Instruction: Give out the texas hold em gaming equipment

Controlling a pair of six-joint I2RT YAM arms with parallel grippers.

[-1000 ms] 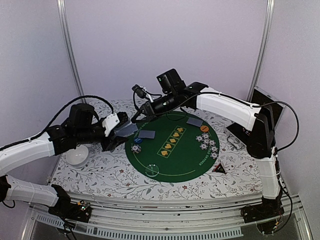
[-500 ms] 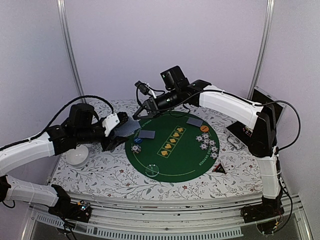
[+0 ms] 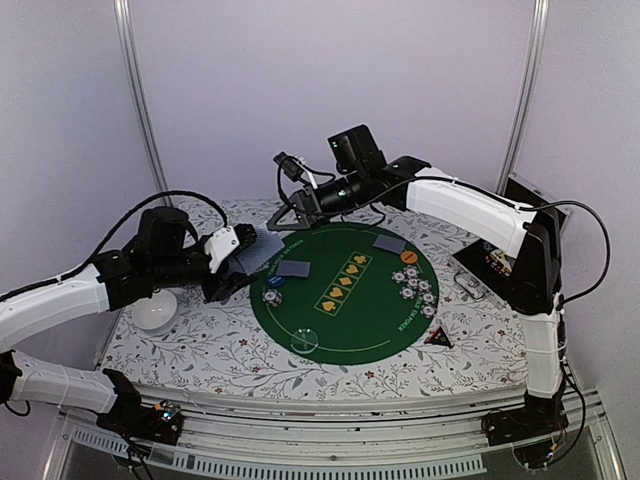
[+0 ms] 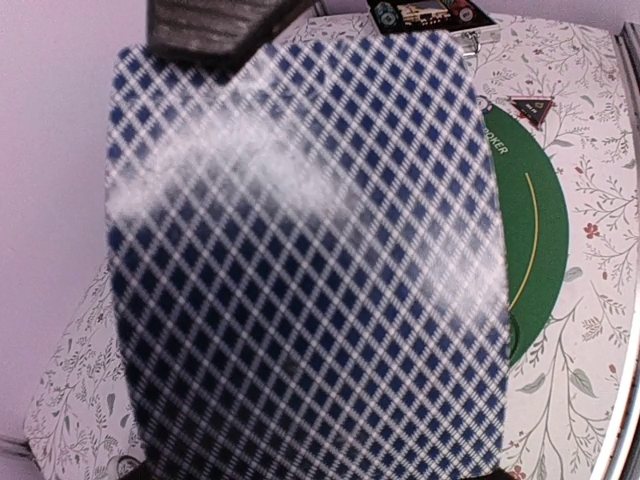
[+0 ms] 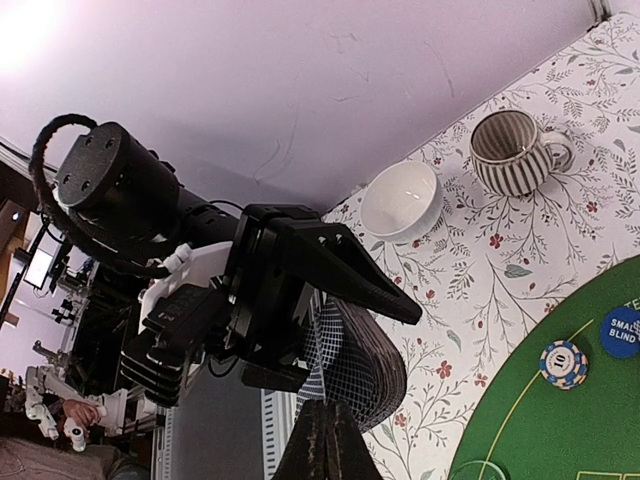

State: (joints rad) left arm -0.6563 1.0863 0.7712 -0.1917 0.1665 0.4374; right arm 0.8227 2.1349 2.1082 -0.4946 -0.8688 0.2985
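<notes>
**Deck pinched on the left, right tool closed**

Left tool (image 3: 240, 262) half spread, pinching a thick deck of cards (image 4: 300, 260) in the air, just beside the far-left rim of the round green felt mat (image 3: 340, 318). Glossy card backs with rounded corners and a fine blue-and-white diamond lattice. Right tool (image 5: 325, 432) pressed together, raised near the deck, a card pinched between its tips. On the mat:
- a flat grey-blue card (image 3: 293, 268)
- a second card (image 3: 390, 243)
- small round whitish chips (image 3: 415, 285) in a cluster
- a blue button (image 3: 275, 281)
- an orange button (image 3: 408, 256)

Worktop (image 3: 200, 345) under flowery cloth.
</notes>
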